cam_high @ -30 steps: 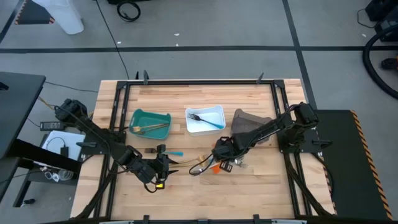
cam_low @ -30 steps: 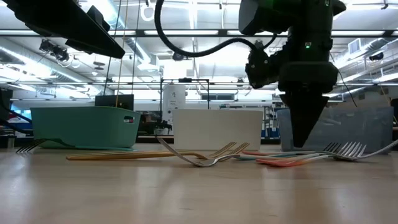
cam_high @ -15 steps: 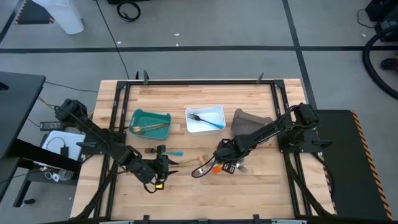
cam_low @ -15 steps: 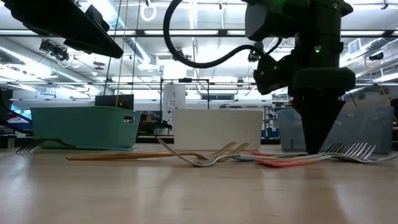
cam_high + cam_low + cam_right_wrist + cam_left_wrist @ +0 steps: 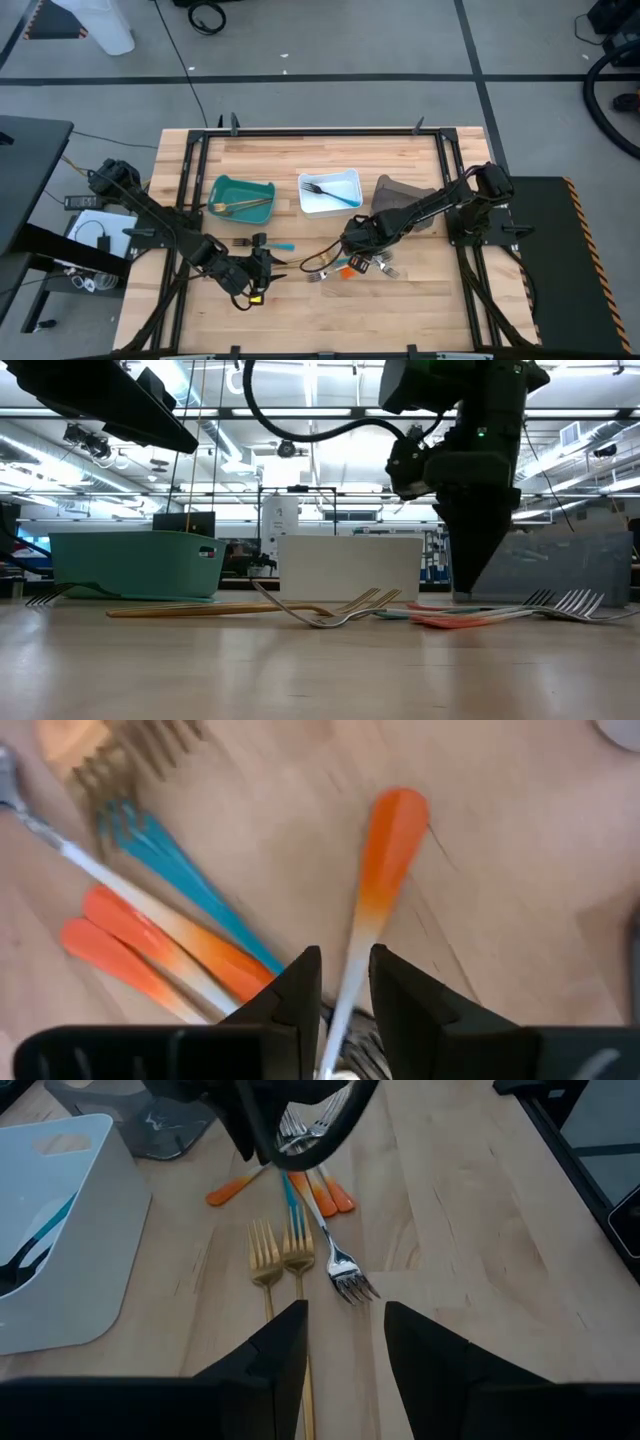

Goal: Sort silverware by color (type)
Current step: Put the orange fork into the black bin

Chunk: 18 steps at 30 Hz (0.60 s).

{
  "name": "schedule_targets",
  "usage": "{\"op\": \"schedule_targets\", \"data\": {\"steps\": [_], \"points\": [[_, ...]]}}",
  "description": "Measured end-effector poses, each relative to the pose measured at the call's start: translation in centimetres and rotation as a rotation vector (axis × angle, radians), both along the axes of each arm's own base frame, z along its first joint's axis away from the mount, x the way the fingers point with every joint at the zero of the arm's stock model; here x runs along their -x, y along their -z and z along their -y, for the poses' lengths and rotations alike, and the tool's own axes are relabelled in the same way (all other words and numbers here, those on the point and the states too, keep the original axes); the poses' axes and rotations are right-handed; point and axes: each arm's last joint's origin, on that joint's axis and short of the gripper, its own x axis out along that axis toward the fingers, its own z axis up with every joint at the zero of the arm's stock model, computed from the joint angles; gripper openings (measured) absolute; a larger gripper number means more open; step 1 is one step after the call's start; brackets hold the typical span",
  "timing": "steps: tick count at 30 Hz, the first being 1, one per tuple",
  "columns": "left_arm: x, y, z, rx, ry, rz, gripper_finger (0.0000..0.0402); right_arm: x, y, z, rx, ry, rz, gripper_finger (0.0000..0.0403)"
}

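A cluster of silverware lies at the table's middle front: two gold forks (image 5: 281, 1252), a silver fork (image 5: 345, 1276), a blue-handled one (image 5: 172, 862) and orange-handled ones (image 5: 130, 935). My right gripper (image 5: 353, 258) points down into this cluster, part open around one orange-handled fork (image 5: 392, 825). My left gripper (image 5: 345, 1345) hangs open to the cluster's left, above the gold forks' handles and touching nothing. Another blue-handled fork (image 5: 268, 245) lies by it. My right gripper has the orange-handled fork's silver neck (image 5: 348, 982) between its two fingers, which come from above and lie across it. The orange handle end (image 5: 398, 812) sticks out beyond the fingers. Whether the fork is clear of the table I cannot tell.
Three bins stand behind the cluster: a teal bin (image 5: 226, 186) holding gold pieces, a white bin (image 5: 352, 178) holding a dark fork, and a grey-brown bin (image 5: 398, 192). Several silver fork tines (image 5: 565, 601) lie right of my right gripper. Black frame rails edge the table.
My right gripper shifted a little toward the table's right edge, then came back toward the left. The silver forks at the cluster's right slid slightly during the first move and then stayed put.
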Motion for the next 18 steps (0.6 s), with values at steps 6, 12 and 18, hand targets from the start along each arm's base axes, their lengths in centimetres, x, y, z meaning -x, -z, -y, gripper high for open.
{"op": "schedule_targets", "data": {"steps": [6,12,18], "points": [[0.0,0.0,0.0,0.0,0.0,-0.001,0.0144,0.5,1.1,0.1,-0.019,0.064,0.011,0.0094],[0.0,0.0,0.0,-0.003,0.0,-0.005,0.0144,1.3,2.4,0.2,-0.076,0.135,0.005,0.0094],[0.0,0.0,0.0,-0.004,0.0,-0.005,0.0144,1.8,2.4,-0.2,-0.078,0.126,-0.048,0.0083]]}}
